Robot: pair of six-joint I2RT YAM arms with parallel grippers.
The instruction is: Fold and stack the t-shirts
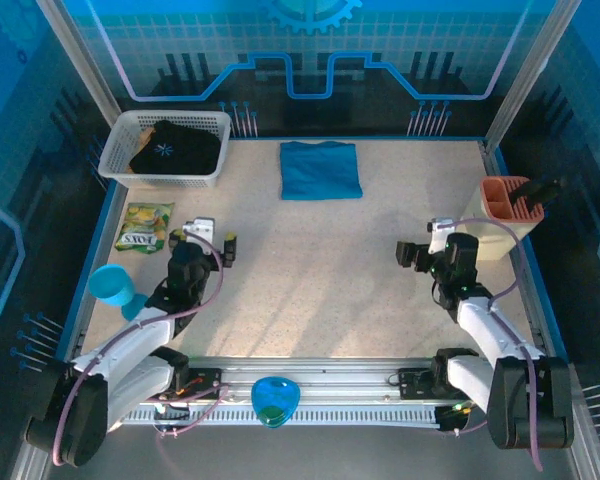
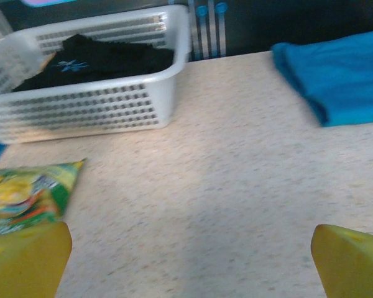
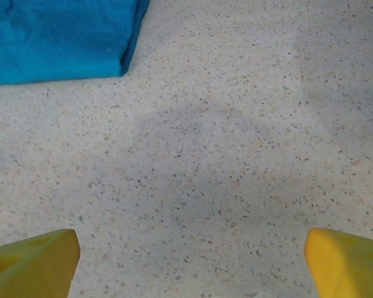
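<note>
Left fingers (image 2: 28, 261) are spread wide with nothing between them, just hanging over bare speckled table (image 1: 320, 290) on the left side. Right fingers (image 3: 34, 264) are the same deal: wide apart, empty, over open table on the right.

Just beside the left fingers there's a green-and-yellow snack bag (image 1: 143, 227) lying flat, and nearer the table's edge a small light-blue cup (image 1: 110, 285) next to the left arm. Over by the right arm, a tan holder with an orange insert (image 1: 508, 205) stands near the right edge.

The teal t-shirt (image 1: 320, 170) is folded into a neat rectangle at the far middle of the table, well apart from both sets of fingers. The right wrist view catches its corner at top left.

The black t-shirt (image 1: 175, 148), pale starburst print facing up, sits bunched inside the white slotted basket (image 2: 81, 112) at the far left corner. So the two shirts are apart, not stacked.
</note>
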